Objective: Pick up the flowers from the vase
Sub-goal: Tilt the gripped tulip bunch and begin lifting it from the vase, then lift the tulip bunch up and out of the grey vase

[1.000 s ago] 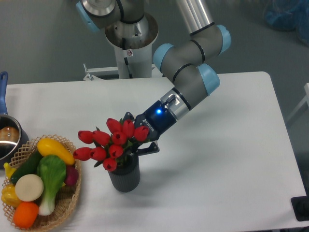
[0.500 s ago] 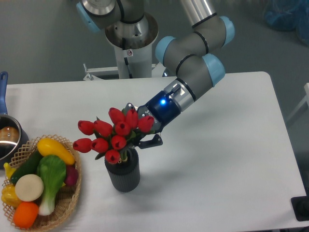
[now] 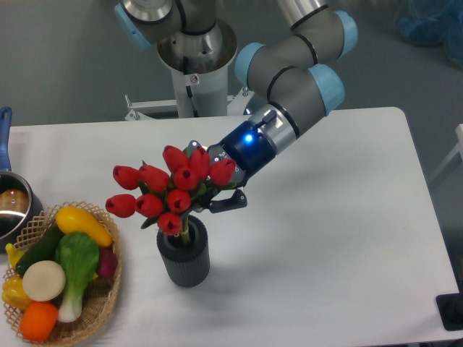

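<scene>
The tulips (image 3: 163, 191), a bunch of red closed buds with green leaves, were held above the dark ribbed vase (image 3: 184, 255), tilted so that the heads leaned up and to the left of the view. A short length of green stem could be seen entering the round mouth of the vase, so the bunch was judged to be partly lifted but not yet free. The long axis of the bunch ran from the vase mouth upward, slightly slanted toward the buds.

The gripper (image 3: 210, 196) was set on the right side of the bunch, just behind the rightmost buds, with its dark fingers (image 3: 228, 204) clenched on the stems and leaves below the heads; the contact itself was partly hidden by the flowers. The wrist, with a blue light showing, reached in from the upper right.

The coming move was judged to turn on that axis: a pull up along the stems, not sideways, would be needed to clear the mouth without tipping the vase.

A wicker basket (image 3: 101, 303) of toy vegetables stood to the left on the white table (image 3: 325, 275).
</scene>
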